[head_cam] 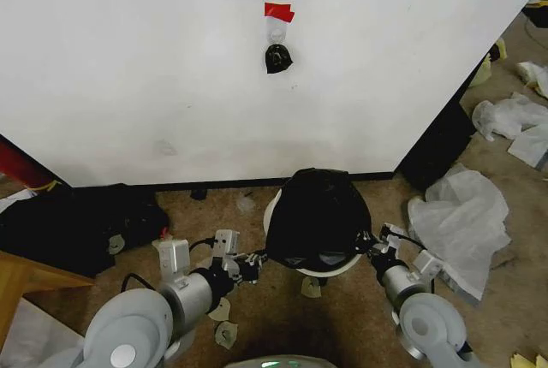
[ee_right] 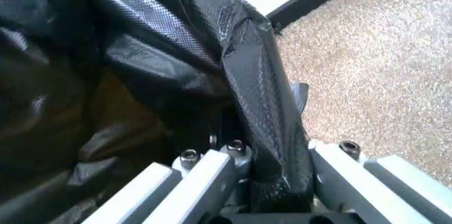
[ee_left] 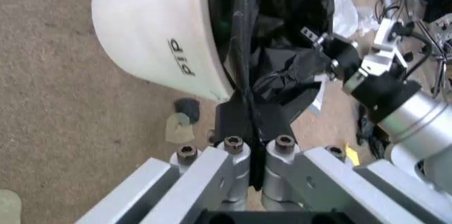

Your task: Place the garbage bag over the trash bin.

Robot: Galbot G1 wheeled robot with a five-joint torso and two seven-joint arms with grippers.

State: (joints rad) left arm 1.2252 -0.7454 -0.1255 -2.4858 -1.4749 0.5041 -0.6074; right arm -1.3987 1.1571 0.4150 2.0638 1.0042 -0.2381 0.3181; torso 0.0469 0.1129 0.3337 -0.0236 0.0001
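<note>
Left gripper (ee_left: 249,128) and right gripper (ee_right: 272,144) clamped on garbage bag (head_cam: 315,210) edges either side of trash bin (ee_left: 152,38); bin lettering legible from left wrist

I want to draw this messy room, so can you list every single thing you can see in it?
Trash bin: one, white, on the carpet by the wall.
Garbage bag: one, black, draped over the bin.
Wall: one, white, behind the bin.
Hook with red tape: one, on the wall above the bin.
Crumpled plastic sheets: several, whitish, on the floor right of the bin.
Dark bags: black heap, on the floor left of the bin.
Carpet: brown, with small scraps.
Left gripper: one, silver, shut on the bag's left edge.
Right gripper: one, silver, shut on the bag's right edge.
</note>
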